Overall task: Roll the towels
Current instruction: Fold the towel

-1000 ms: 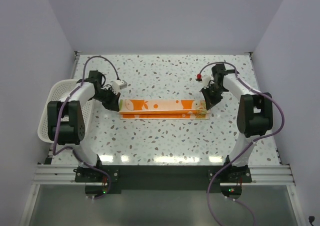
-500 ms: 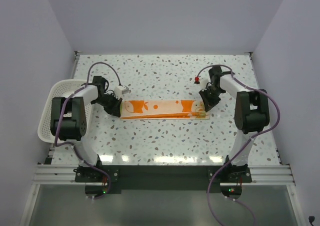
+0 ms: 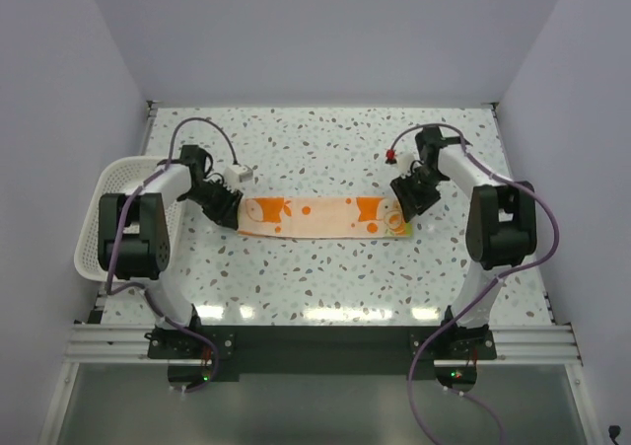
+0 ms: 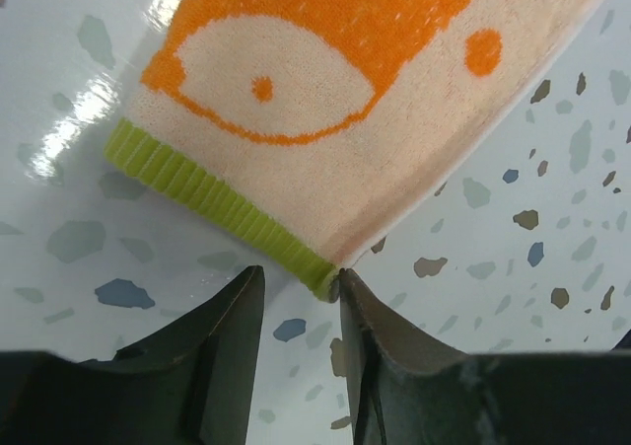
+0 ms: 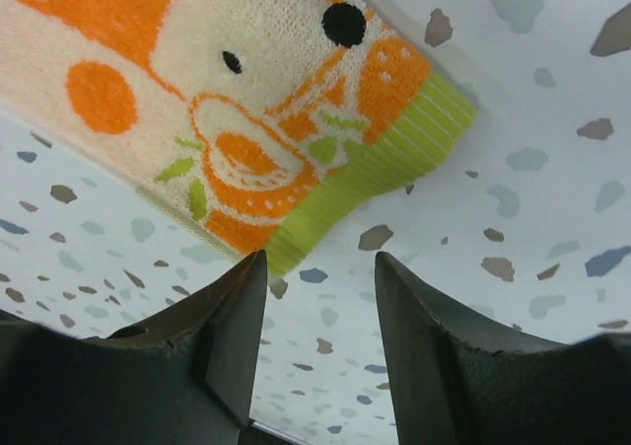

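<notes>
The towel (image 3: 320, 218) lies flat on the speckled table as a long narrow orange and cream strip with green hems. My left gripper (image 3: 229, 208) is open at its left end. In the left wrist view the towel (image 4: 296, 119) has its green hem corner touching the left gripper's right-hand fingertip (image 4: 347, 285), and nothing is between the jaws of the left gripper (image 4: 301, 275). My right gripper (image 3: 404, 208) is open at the strip's right end. In the right wrist view the towel (image 5: 197, 119) ends just ahead of the open, empty right gripper (image 5: 320, 258).
A white mesh basket (image 3: 104, 218) hangs at the table's left edge beside the left arm. Purple walls close the table at the back and on both sides. The arm bases stand at the near edge.
The towel was partly folded, with both grippers at its ends. It now lies flat and wider, and both grippers are open just off its ends.
</notes>
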Action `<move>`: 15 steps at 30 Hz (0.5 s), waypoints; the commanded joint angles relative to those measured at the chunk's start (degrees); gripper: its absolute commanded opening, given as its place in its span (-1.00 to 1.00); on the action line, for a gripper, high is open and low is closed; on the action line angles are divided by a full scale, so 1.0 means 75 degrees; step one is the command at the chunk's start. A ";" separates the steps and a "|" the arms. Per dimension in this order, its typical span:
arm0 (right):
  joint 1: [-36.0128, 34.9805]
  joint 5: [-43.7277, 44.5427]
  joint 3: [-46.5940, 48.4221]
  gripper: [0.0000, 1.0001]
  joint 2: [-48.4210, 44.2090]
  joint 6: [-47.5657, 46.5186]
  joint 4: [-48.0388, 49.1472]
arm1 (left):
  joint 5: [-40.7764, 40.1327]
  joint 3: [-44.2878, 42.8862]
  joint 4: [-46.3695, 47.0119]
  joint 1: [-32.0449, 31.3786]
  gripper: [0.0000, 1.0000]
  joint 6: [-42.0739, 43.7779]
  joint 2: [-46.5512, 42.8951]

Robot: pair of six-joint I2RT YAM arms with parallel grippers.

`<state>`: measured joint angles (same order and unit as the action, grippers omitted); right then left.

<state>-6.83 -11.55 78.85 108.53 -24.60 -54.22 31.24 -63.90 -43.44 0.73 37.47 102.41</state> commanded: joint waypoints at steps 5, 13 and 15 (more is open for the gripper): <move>0.0043 -0.0112 0.1309 -0.10 -0.0281 0.0314 -0.0353 | 0.0440 -0.0925 -0.0373 0.0031 -0.14 -0.0132 -0.0624; -0.0273 0.0040 0.1733 -0.02 0.0459 0.0503 -0.0072 | -0.0133 -0.1054 0.1057 -0.0051 -0.14 -0.1303 -0.0097; -0.0261 0.0192 0.1791 -0.02 0.0576 0.0386 -0.0107 | -0.0263 -0.1240 0.1175 -0.0039 -0.09 -0.1317 0.0032</move>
<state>-8.27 -11.38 90.61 111.63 -21.67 -55.02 30.96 -70.02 -39.48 0.62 30.65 101.08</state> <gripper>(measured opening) 0.488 0.445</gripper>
